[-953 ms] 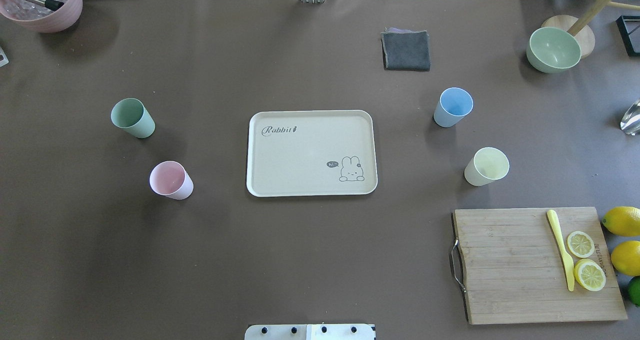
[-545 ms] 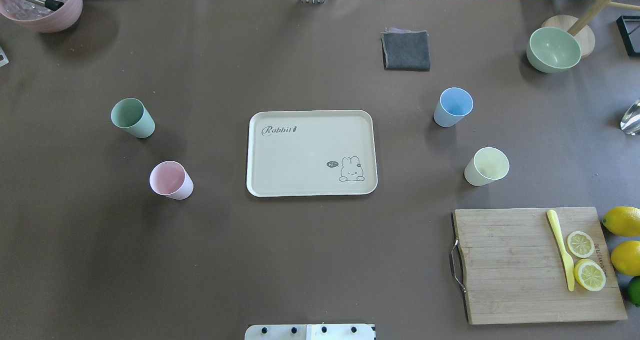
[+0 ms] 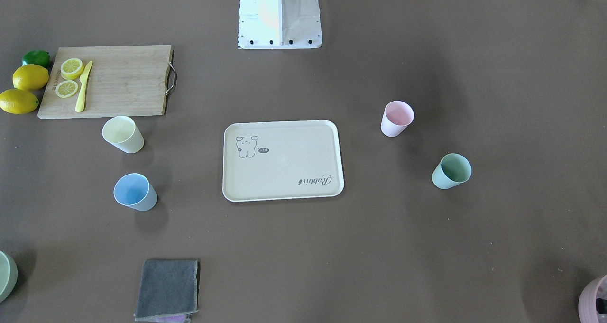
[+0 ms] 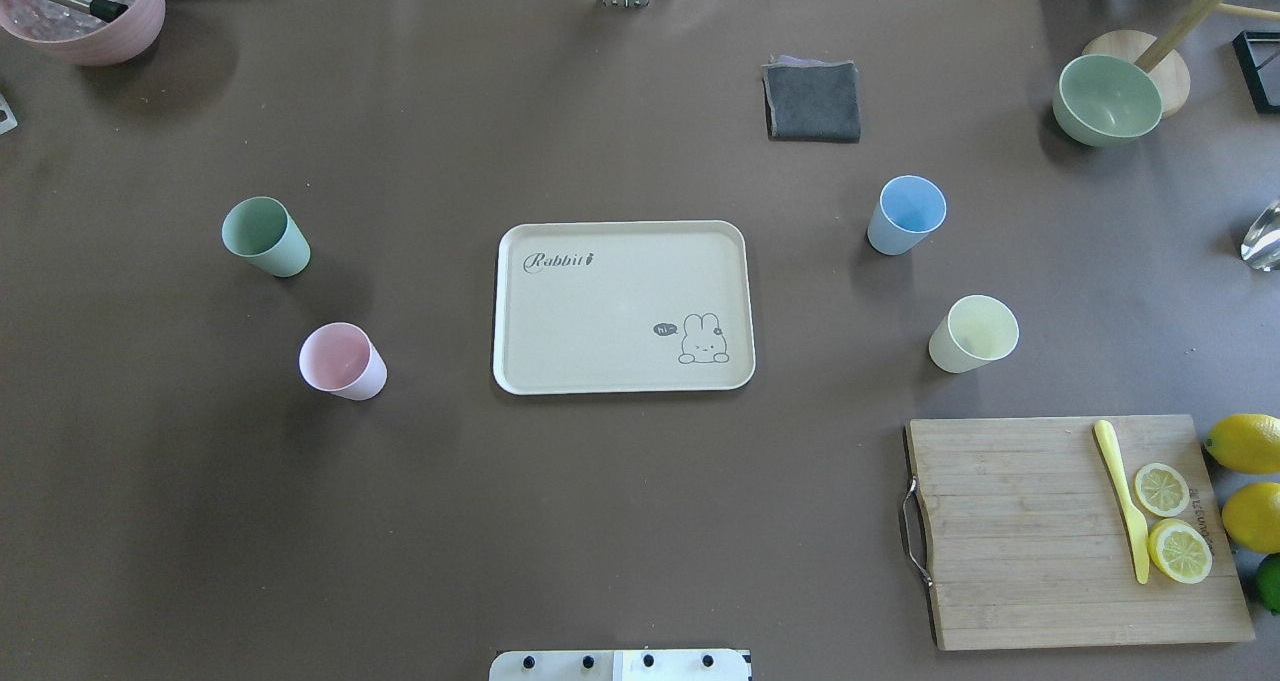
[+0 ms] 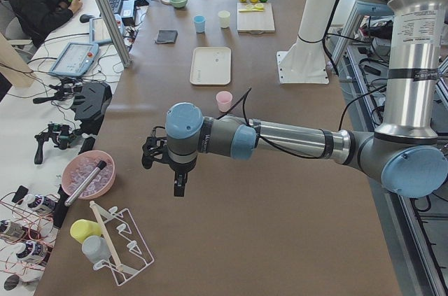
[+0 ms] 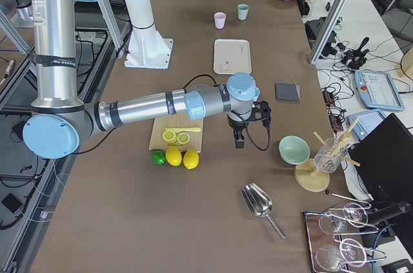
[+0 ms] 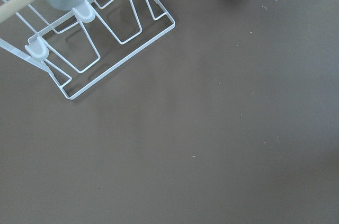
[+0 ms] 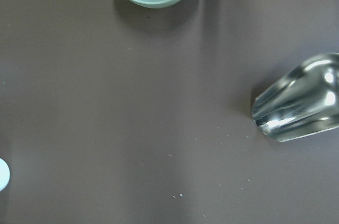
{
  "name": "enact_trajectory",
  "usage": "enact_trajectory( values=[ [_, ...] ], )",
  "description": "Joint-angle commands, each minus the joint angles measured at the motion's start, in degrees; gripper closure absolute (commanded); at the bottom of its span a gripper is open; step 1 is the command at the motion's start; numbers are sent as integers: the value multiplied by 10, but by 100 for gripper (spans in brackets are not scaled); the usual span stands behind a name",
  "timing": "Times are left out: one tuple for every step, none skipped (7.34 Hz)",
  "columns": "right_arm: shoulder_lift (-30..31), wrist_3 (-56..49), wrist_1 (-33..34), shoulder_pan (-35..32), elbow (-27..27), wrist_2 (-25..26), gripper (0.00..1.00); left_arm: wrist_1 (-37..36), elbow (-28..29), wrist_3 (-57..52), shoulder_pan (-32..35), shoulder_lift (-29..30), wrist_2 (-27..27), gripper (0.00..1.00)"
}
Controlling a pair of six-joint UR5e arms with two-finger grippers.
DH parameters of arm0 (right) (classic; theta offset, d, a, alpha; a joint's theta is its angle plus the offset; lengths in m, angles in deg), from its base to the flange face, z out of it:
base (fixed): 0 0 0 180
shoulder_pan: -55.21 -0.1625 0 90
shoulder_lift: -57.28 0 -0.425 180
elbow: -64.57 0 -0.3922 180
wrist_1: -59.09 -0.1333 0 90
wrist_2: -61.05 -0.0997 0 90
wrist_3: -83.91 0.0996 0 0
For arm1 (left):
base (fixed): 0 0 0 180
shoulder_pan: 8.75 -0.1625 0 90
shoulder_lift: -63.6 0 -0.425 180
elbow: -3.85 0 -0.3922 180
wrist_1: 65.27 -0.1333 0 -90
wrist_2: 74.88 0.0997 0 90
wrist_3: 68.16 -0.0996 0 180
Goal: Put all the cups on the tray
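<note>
The cream tray (image 4: 600, 301) lies at the table's middle with nothing on it. The mint green cup (image 4: 265, 236) and the pink cup (image 4: 342, 361) stand upright to its left. The light blue cup (image 4: 906, 214) and the pale yellow cup (image 4: 972, 333) stand upright to its right. My left gripper (image 5: 179, 187) shows only in the exterior left view, hovering far beyond the pink cup near the pink pot. My right gripper (image 6: 239, 141) shows in the exterior right view, hovering beyond the cutting board. I cannot tell whether either is open or shut.
A wooden cutting board (image 4: 1030, 551) with lemon slices and a yellow knife lies near right, whole lemons beside it. A grey cloth (image 4: 812, 101), a pale green bowl (image 4: 1106, 99) and a metal scoop (image 8: 299, 99) lie far right. A pink pot (image 4: 85, 11) and a wire rack (image 7: 79, 38) stand far left.
</note>
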Motion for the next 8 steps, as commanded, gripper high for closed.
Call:
enact_trajectory(
  values=[
    [-19, 182, -131, 96, 4, 18, 0, 7, 14, -2, -18, 7, 1, 2],
    [-32, 214, -144, 133, 8, 28, 0, 20, 13, -6, -19, 7, 0, 2],
    [-42, 241, -144, 162, 17, 43, 0, 34, 27, 0, -45, 14, 4, 2],
    [-43, 271, -145, 194, 24, 74, 0, 36, 29, 1, -46, 14, 1, 2],
    [-43, 311, -146, 237, 26, 110, 0, 38, 25, 1, -46, 14, 3, 2],
    [-43, 345, -147, 269, 27, 139, 0, 39, 27, 0, -46, 15, 6, 2],
    [-36, 351, -153, 278, 28, 141, 0, 47, 26, 0, -47, 16, 12, 2],
    [-18, 351, -177, 279, 28, 141, 0, 47, 27, 1, -48, 23, 23, 2]
  ],
)
